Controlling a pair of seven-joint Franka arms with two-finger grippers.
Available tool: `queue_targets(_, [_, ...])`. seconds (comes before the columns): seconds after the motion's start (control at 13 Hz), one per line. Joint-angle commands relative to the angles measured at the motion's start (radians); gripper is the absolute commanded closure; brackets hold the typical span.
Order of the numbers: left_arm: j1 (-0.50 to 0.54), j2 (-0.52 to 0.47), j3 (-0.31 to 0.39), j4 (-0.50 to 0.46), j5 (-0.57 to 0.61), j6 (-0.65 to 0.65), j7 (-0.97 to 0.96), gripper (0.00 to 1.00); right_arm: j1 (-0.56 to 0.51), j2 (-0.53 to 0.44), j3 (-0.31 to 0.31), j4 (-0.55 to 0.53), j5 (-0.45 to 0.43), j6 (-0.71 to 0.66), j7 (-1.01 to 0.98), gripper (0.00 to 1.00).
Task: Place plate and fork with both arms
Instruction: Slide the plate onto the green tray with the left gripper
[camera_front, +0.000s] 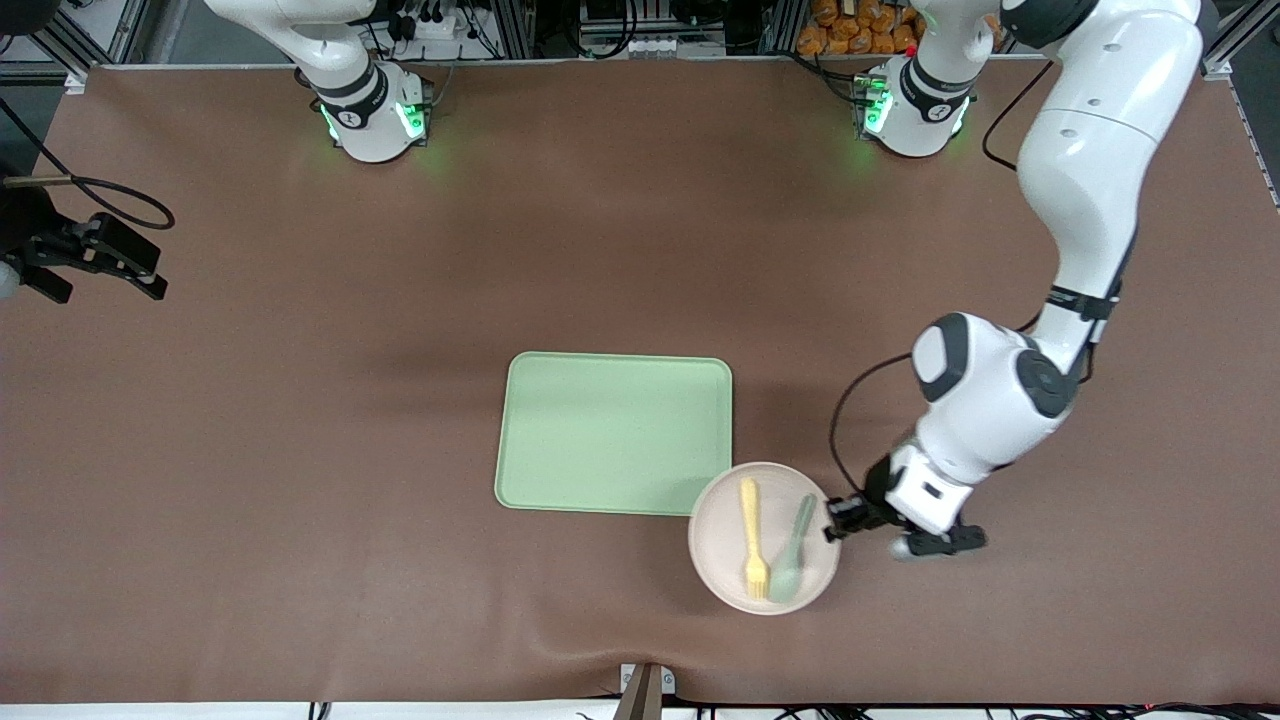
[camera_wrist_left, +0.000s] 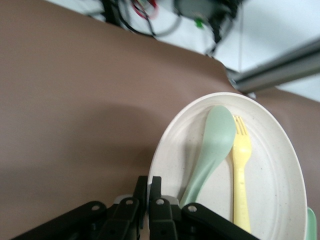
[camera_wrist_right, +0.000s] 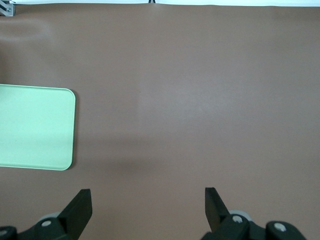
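The pale plate (camera_front: 722, 560) is held up in the air by my left gripper near the green tray's corner that is nearer the front camera and toward the left arm's end, its rim just overlapping that corner in the front view. The yellow fork (camera_front: 752, 535) and a grey-green spoon (camera_front: 795, 552) lie side by side on it. My left gripper (camera_front: 836, 520) is well above the table at the plate's rim, shut on it. In the left wrist view my left gripper (camera_wrist_left: 148, 182) pinches the rim of the plate (camera_wrist_left: 270, 200), with the fork (camera_wrist_left: 240, 165) and spoon (camera_wrist_left: 212, 145) close by. My right gripper (camera_wrist_right: 147, 200) is open and empty over bare table.
The rectangular light-green tray (camera_front: 613, 432) lies mid-table and holds nothing; it also shows in the right wrist view (camera_wrist_right: 35, 127). The right gripper (camera_front: 95, 262) hangs high at the right arm's end of the table. Brown mat covers the table.
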Motion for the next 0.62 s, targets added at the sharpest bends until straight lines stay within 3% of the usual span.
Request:
queue_targets(0.0, [-0.076, -0.019, 0.045, -0.022, 0.042, 0.004, -0.081, 1.0, -0.013, 0.008, 0.006, 0.02, 0.016, -0.014, -0.008, 0.0])
queue_targets(0.31, [-0.215, -0.002, 0.115, -0.031, 0.053, 0.006, -0.193, 1.0, -0.013, 0.01, 0.006, 0.02, 0.016, -0.014, -0.008, 0.0])
queue_targets(0.54, [-0.258, -0.007, 0.14, -0.069, 0.062, 0.019, -0.287, 1.0, -0.013, 0.01, 0.006, 0.02, 0.016, -0.014, -0.008, 0.0])
